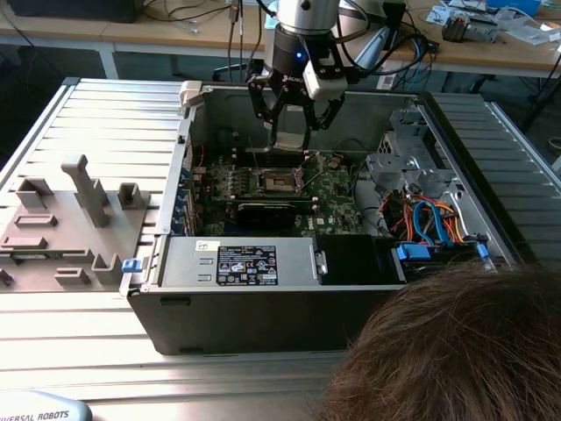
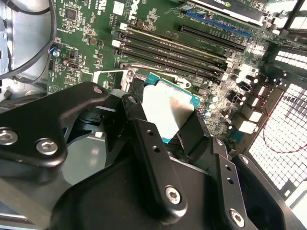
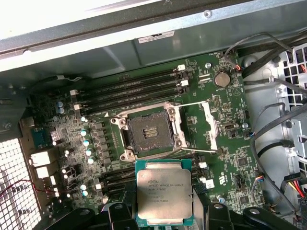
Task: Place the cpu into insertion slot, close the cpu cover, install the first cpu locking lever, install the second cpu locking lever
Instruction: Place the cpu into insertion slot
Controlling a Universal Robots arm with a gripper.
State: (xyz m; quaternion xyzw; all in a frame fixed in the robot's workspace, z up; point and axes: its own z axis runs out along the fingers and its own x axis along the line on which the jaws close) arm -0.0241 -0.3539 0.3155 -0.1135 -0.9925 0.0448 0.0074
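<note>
First wrist view: end effector (image 3: 164,214) clamped on edges of cpu (image 3: 164,196), apart from uncovered insertion slot (image 3: 149,134).

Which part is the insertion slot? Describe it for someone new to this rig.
Look inside the open computer case at the green motherboard. The insertion slot sits mid-board beside the long black memory slots. It is the only square dark recess with a silver metal rim, empty.
</note>
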